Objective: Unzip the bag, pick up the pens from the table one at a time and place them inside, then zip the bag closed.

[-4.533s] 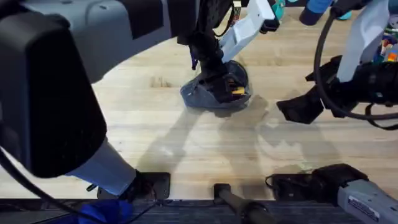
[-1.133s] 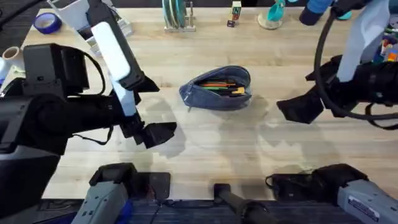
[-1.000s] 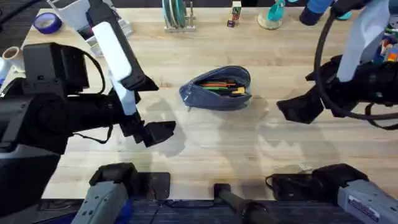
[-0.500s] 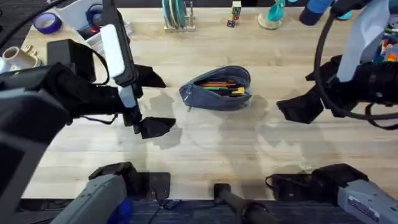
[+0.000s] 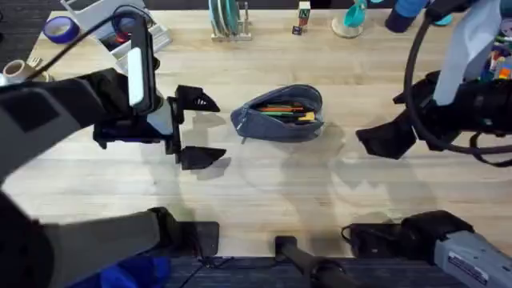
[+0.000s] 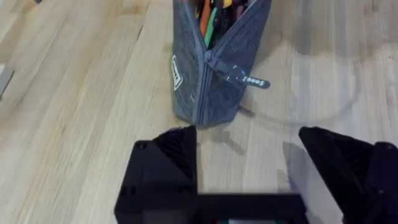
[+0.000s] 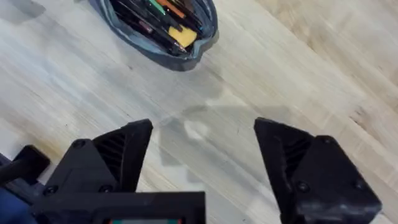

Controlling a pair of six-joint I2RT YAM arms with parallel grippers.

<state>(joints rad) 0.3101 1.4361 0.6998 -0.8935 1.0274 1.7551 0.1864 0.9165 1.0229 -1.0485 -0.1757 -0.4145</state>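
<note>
Left wrist view shows the bag (image 6: pixel 211 74) unzipped, pens (image 6: pixel 208 12) inside; the left gripper (image 6: pixel 255 162), fingers open, should pinch the pull tab (image 6: pixel 249 79) squarely. The right gripper (image 7: pixel 202 158) is open too.

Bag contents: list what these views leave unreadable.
- Pens in the bag: overhead, too small to count; black pen indistinct.
- Left wrist: the frame edge cuts off the bag's opening.
- Zipper pull: lettering too small.
- Right wrist: contents overlap.

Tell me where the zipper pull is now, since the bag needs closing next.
In the left wrist view the zipper pull hangs at the open bag's near end, facing the open left gripper, which is short of it.
</note>
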